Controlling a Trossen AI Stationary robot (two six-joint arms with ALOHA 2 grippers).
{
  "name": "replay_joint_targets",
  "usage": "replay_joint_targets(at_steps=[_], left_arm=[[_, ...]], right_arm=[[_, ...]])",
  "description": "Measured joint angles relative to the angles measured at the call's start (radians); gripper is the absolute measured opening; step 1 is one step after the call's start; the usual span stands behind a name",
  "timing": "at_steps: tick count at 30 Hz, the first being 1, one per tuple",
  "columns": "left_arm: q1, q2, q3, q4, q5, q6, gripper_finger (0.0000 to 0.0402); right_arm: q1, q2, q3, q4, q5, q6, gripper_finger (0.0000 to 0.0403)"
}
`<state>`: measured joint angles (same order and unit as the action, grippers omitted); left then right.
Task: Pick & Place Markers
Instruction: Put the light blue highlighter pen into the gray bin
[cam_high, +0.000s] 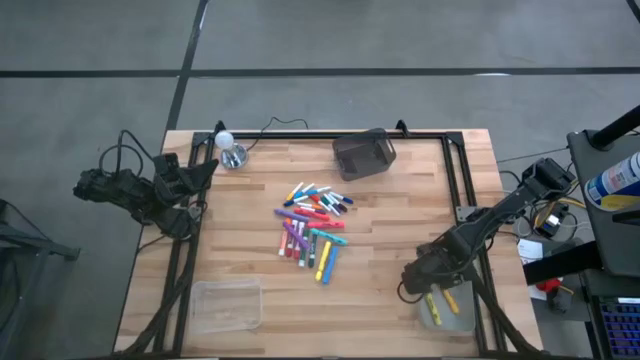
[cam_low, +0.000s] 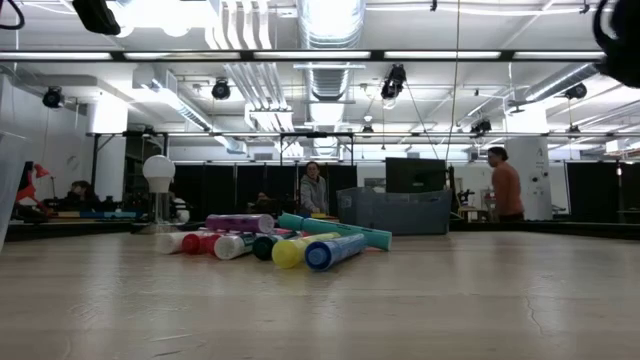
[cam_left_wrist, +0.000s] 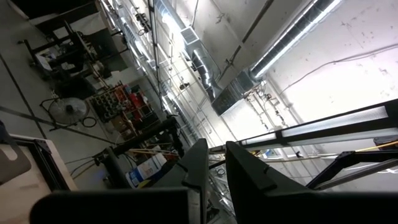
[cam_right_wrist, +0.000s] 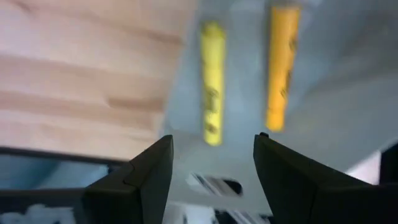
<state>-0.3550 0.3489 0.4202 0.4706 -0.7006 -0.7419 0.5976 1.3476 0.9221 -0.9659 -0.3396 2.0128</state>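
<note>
Two markers, a yellow marker (cam_right_wrist: 212, 81) and an orange marker (cam_right_wrist: 279, 65), lie side by side in the clear tray (cam_high: 462, 318) at the worktop's (cam_high: 250, 200) five o'clock corner. The right tool (cam_right_wrist: 211, 165) hangs just over them, fingers spread wide and holding nothing. Most markers (cam_high: 312, 230) remain heaped at the worktop's centre. The left tool (cam_left_wrist: 214, 168), at ten o'clock over the worktop's edge, is narrow and empty.
</note>
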Motion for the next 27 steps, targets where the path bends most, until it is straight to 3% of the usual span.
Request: replay_joint_targets(at_steps=[7,15,20,27], left_arm=[[0.0,0.01,0.0,-0.009,0.023,-0.058,0.0048],[0.0,0.064,0.0,-0.035,0.094,-0.124,0.0049],[0.0,0.077,0.0,-0.027,0.049,-0.146,0.0049],[0.0,0.077,0.0,0.0,0.021,-0.157,0.0049]], right_arm=[[-0.015,0.002,0.092,-0.045,0.235,-0.015,0.021],[-0.139,0.066,0.178,-0.038,0.264,-0.171,0.021],[-0.236,0.141,0.274,-0.018,0.311,-0.431,0.021],[-0.366,0.303,0.381,0.107,0.383,-0.953,0.021]])
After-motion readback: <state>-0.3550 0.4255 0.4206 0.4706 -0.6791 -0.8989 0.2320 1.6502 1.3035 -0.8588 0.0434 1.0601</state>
